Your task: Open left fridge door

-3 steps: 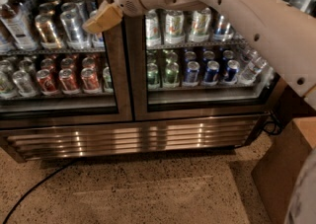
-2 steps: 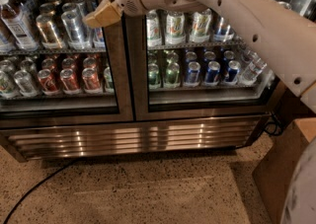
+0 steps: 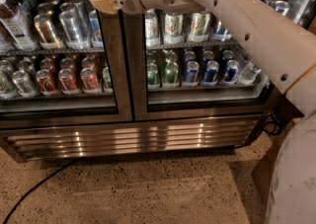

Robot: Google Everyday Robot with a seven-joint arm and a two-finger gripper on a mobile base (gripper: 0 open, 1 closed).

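Note:
The left fridge door (image 3: 111,70) is a glass pane in a wide brushed-steel frame, with red and silver cans behind it. It sits flush with the twin right door (image 3: 138,70), which shows green and blue cans. My gripper (image 3: 102,0), with tan fingers, is at the top of the view. It is against the left door's right frame strip, close to the centre seam. My pale arm (image 3: 237,16) reaches in from the lower right, across the right door.
A steel vent grille (image 3: 133,136) runs along the fridge base. A black cable (image 3: 34,191) lies on the speckled floor at the lower left. More cable (image 3: 270,127) hangs at the fridge's right corner, next to a brown box (image 3: 260,171).
The gripper has moved a little toward the left door's right frame strip. The door has not visibly moved.

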